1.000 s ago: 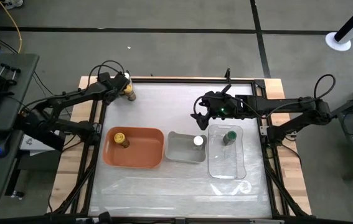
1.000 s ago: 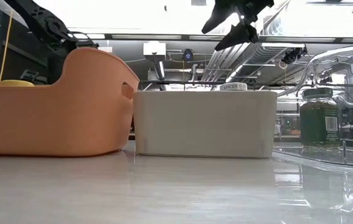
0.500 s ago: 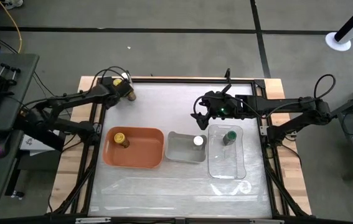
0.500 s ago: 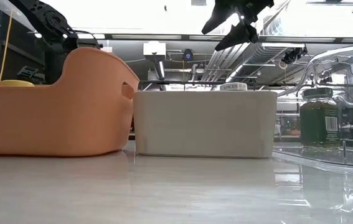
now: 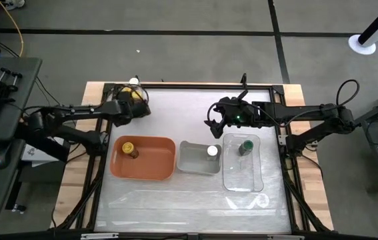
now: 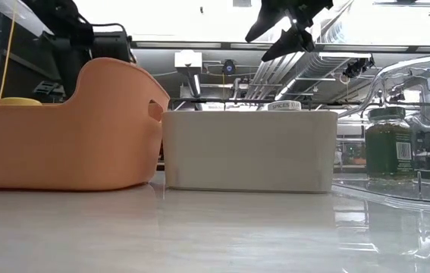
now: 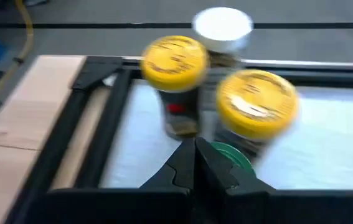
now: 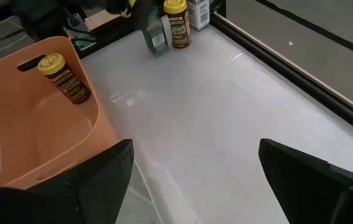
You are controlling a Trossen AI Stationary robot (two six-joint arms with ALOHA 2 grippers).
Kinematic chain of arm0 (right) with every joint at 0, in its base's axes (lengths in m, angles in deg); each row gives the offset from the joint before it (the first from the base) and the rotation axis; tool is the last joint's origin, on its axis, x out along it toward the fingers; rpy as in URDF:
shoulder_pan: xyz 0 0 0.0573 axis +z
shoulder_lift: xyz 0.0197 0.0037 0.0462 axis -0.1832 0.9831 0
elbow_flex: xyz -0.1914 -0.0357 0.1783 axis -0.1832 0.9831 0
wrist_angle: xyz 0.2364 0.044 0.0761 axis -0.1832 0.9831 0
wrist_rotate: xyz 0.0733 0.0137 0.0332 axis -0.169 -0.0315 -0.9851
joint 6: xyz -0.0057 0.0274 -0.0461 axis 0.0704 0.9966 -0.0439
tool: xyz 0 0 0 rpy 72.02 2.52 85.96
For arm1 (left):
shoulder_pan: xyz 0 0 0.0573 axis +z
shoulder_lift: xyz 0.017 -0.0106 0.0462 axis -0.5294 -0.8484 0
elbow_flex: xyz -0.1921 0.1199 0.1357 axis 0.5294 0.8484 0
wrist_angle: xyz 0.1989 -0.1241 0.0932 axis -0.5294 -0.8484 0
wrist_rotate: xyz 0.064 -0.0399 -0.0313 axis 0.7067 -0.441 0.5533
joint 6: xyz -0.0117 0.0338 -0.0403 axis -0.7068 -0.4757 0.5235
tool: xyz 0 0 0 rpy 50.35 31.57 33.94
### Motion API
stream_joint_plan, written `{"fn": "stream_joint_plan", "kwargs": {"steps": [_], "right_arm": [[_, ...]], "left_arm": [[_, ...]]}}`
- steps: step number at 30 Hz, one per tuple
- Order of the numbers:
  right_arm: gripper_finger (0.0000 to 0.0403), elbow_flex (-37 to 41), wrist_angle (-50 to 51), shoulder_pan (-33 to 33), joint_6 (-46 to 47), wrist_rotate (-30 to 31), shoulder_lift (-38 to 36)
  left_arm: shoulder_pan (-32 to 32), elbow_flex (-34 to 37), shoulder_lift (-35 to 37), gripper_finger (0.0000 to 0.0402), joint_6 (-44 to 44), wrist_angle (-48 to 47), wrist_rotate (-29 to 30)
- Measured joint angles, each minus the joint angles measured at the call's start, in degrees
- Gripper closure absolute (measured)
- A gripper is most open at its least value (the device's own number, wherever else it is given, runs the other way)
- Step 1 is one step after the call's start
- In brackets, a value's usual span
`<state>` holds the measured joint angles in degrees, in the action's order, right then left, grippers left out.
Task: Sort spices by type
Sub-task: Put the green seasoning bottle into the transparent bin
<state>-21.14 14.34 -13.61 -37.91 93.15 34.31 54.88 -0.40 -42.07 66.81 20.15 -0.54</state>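
left gripper [image 7: 195,163]: clenched shut, nothing between the fingers, sat at the back left corner of the table [image 5: 175,193] right by a cluster of jars

cluster at back left: two yellow-lid jars [image 7: 175,65] [image 7: 256,104], a white-lid jar [image 7: 222,28] behind them, and a green lid [image 7: 229,155] peeking out just past the left fingertips (all a bit smeared in the left wrist view)

right gripper [image 8: 195,163]: fingers spread wide, holding nothing, hung above the table near the back edge of the clear tray [image 5: 232,175]

orange tray [image 5: 157,167]: one yellow-lid jar [image 5: 129,149] stood upright in its left end

grey tray [image 5: 192,162]: one white-lid jar [image 5: 212,151] in its right end (only the lid showed over the rim in the low view)

clear tray: one green-lid jar [image 5: 246,147] with green stuff inside, near the back

trays: lined up side by side, orange on the left, grey in the middle, clear on the right
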Motion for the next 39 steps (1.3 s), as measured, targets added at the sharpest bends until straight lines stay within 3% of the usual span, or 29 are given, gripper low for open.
{"fn": "stream_joint_plan", "kwargs": {"steps": [11, 17, 24, 30, 39], "right_arm": [[0.0062, 0.0, -1.92, -1.35, -0.08, -0.04, 0.02], [0.0062, 0.0, -2.53, -2.41, -0.17, -0.09, 0.02], [0.0062, 0.0, -2.67, -2.98, -0.23, -0.09, 0.02], [0.0062, 0.0, -2.84, -2.98, -0.61, -0.09, 0.02], [0.0062, 0.0, -2.97, -3.48, -6.08, -0.12, -2.07]], "left_arm": [[-11.77, 0.15, -0.1, 0.0401, 4.21, 10.88, -3.74], [-13.81, 0.28, -3.62, 0.0401, -3.45, 28.78, -6.52], [-12.76, -1.04, -15.28, 0.0401, -14.35, 53.16, -10.42], [-11.54, -9.2, -25.47, 0.0401, -22.37, 62.2, -17.44], [-12.04, -27.09, -38.02, 0.0401, -31.99, 61.58, -29.38]]}}
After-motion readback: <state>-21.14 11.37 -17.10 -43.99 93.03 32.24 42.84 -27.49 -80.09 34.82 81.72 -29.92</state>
